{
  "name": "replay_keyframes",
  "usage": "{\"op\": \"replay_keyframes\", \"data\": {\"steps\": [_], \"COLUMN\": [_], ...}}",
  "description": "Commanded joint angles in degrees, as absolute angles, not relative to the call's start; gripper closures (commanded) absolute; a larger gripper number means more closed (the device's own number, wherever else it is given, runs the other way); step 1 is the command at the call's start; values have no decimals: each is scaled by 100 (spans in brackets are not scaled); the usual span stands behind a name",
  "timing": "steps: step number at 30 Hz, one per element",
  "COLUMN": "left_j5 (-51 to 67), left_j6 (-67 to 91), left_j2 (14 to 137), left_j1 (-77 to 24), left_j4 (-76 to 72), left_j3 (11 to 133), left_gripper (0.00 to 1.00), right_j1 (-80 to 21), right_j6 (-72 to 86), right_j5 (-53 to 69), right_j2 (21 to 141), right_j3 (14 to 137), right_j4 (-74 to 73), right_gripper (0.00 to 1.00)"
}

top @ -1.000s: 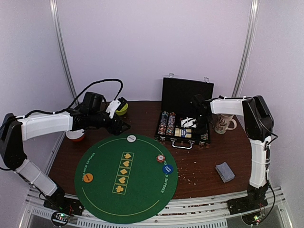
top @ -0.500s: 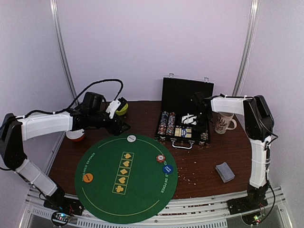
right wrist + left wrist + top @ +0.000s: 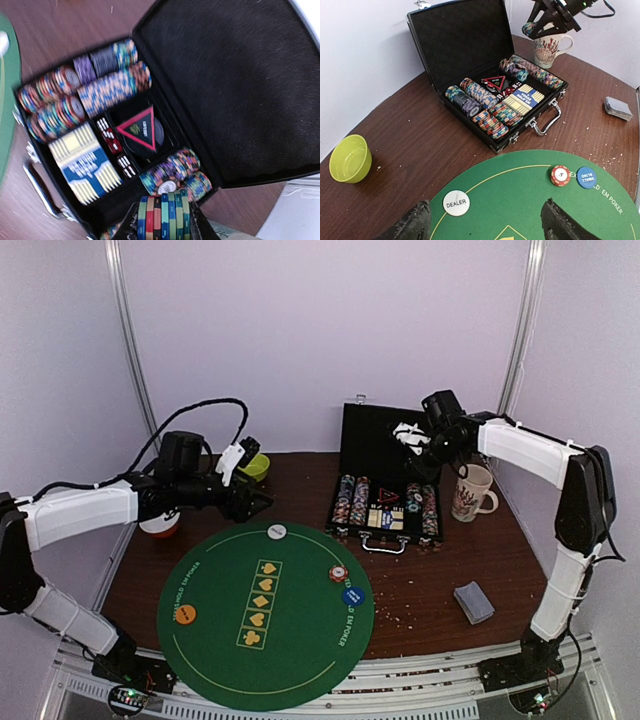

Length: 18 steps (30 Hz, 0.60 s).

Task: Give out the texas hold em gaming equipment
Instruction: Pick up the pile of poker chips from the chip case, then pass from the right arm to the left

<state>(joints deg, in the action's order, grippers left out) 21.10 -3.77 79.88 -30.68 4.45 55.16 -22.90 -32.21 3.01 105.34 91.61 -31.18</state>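
Note:
My right gripper (image 3: pixel 412 440) hangs above the open black case (image 3: pixel 392 472) and is shut on a short stack of multicoloured poker chips (image 3: pixel 162 217). More rows of chips (image 3: pixel 485 107) lie in the case beside a blue card box (image 3: pixel 522 100). On the green felt mat (image 3: pixel 262 640) sit a white dealer button (image 3: pixel 456 203), a red chip (image 3: pixel 560 175), a blue small-blind button (image 3: pixel 586 177) and an orange button (image 3: pixel 186 614). A grey-blue-backed deck of cards (image 3: pixel 473 602) lies on the table at the right. My left gripper (image 3: pixel 485 227) hovers open over the mat's far edge, holding nothing.
A lime-green bowl (image 3: pixel 350 158) stands at the back left of the wooden table. A patterned mug (image 3: pixel 470 492) stands right of the case, under my right arm. A red and white bowl (image 3: pixel 160 525) sits under my left forearm. The case lid stands upright behind the chips.
My right gripper has risen out of the case with the chip stack and swung toward the back. My left arm has lifted slightly; its jaws stay open.

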Motion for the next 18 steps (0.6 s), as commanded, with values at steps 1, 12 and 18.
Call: {"op": "replay_keyframes", "data": {"steps": [1, 12, 18], "left_j5": [2331, 463, -113], "left_j6": [-332, -2301, -3027], "left_j2": [7540, 6886, 7948], "left_j1": [-3043, -5026, -5895], "left_j4": [-187, -1696, -1475], "left_j3": [5234, 4373, 5014], "left_gripper": [21, 27, 13], "right_j1": [-2308, -3185, -3746], "right_j6": [-1155, 2281, 3230], "right_j5": [1550, 3435, 4016], "right_j2": [10134, 9468, 9710], "right_j3": [9112, 7320, 6833], "right_j4": [-2642, -552, 120], "right_gripper": [100, 100, 100]}}
